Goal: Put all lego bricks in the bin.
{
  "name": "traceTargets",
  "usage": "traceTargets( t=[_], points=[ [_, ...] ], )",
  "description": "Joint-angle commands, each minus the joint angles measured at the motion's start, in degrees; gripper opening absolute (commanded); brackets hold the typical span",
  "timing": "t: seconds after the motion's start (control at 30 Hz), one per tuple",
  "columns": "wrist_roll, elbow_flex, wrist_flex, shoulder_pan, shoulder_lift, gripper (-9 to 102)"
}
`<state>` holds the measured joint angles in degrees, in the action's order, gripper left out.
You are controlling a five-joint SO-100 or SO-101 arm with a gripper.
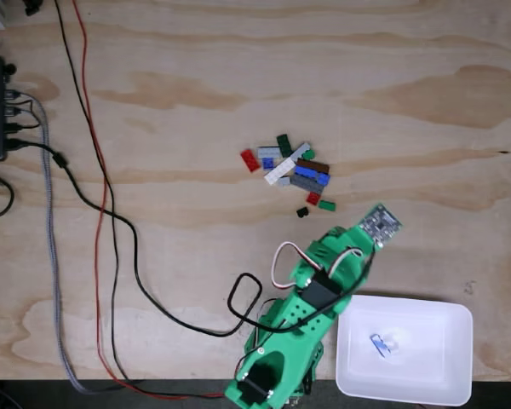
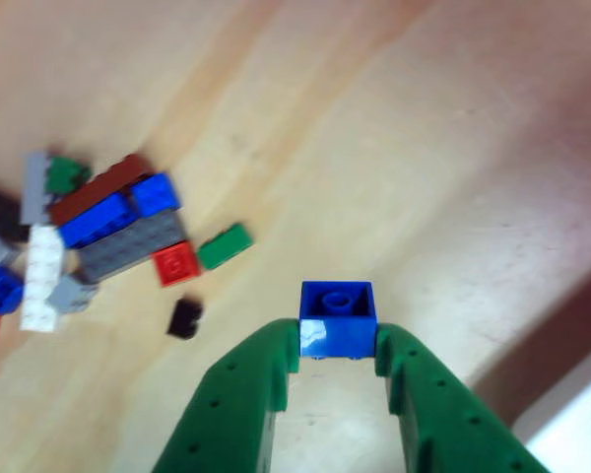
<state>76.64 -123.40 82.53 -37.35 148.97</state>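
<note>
A small blue lego brick [image 2: 337,318] is gripped between the green jaws above the tabletop [image 1: 238,77]. The white bin [image 1: 447,319] is seen just beside the arm in the fixed view. Farther away, the remaining lego bricks [image 1: 291,169] are heaped together.

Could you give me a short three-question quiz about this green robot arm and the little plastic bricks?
1. True or false: the green gripper is shut on a small blue studded brick.
2. In the fixed view, the shallow white plastic bin lies at which corner? A) top left B) bottom right C) top right
3. Fill in: the pile of small coloured plastic bricks lies on the ___ tabletop.

Key: 1 true; 2 B; 3 wooden.
</note>
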Motion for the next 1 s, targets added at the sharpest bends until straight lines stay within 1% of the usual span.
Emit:
traceTargets(
  t=[0.0, 0.03, 0.2, 0.43, 0.57, 0.6, 0.63, 0.67, 0.7, 0.77, 0.8, 0.83, 0.9, 0.93, 0.97],
  points=[
    [8.8, -0.4, -6.0, -25.0, 1.6, 0],
    [10.0, -0.3, -8.8, -28.5, -0.9, 0],
    [16.4, 0.2, -15.6, -40.4, -12.7, 0],
    [24.7, -3.0, -15.8, -52.2, -16.6, 0],
    [25.8, -6.1, -17.5, -55.4, -16.4, 0],
    [25.1, -6.2, -17.7, -55.3, -16.5, 11],
    [24.3, -5.7, -17.1, -54.8, -16.6, 31],
    [23.1, -5.5, -17.0, -54.2, -16.7, 51],
    [22.9, -5.4, -16.9, -53.7, -16.7, 60],
    [20.2, -3.5, -14.8, -50.5, -16.7, 60],
    [16.9, -1.8, -12.6, -46.6, -17.0, 59],
    [11.5, 0.0, -11.4, -40.4, -17.6, 55],
    [0.8, 7.4, -9.0, -25.6, -19.4, 40],
    [-4.9, 12.9, -6.9, -17.1, -22.3, 37],
    [-8.5, 16.6, -6.2, -9.1, -24.7, 36]
  ],
)
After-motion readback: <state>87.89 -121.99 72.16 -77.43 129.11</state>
